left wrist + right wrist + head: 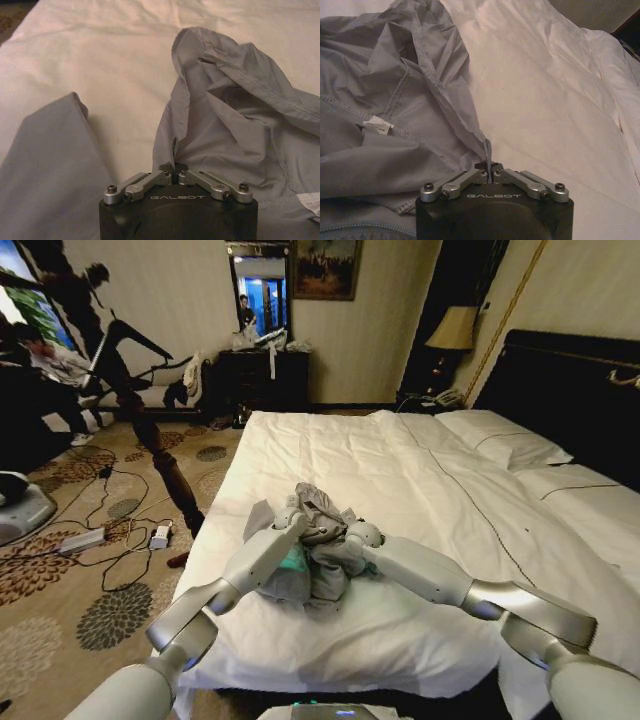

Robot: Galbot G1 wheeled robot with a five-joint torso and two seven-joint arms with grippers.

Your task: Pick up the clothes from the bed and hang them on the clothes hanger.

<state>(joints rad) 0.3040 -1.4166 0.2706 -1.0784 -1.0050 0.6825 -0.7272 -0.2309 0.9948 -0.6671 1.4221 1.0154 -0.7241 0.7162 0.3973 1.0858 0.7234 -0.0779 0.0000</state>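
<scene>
The light grey clothes lie bunched on the white duvet of the bed, near its foot end. My left gripper is at the pile's left side and my right gripper at its right. In the left wrist view the left gripper is shut on a raised fold of the grey clothes. Likewise, the right gripper pinches an edge of the clothes, near the white neck label. The clothes hanger is on the wooden stand at the left.
White pillows and a dark headboard are at the right. Patterned carpet with cables and a power strip lies left of the bed. A dark dresser stands against the far wall, with a lamp in the corner.
</scene>
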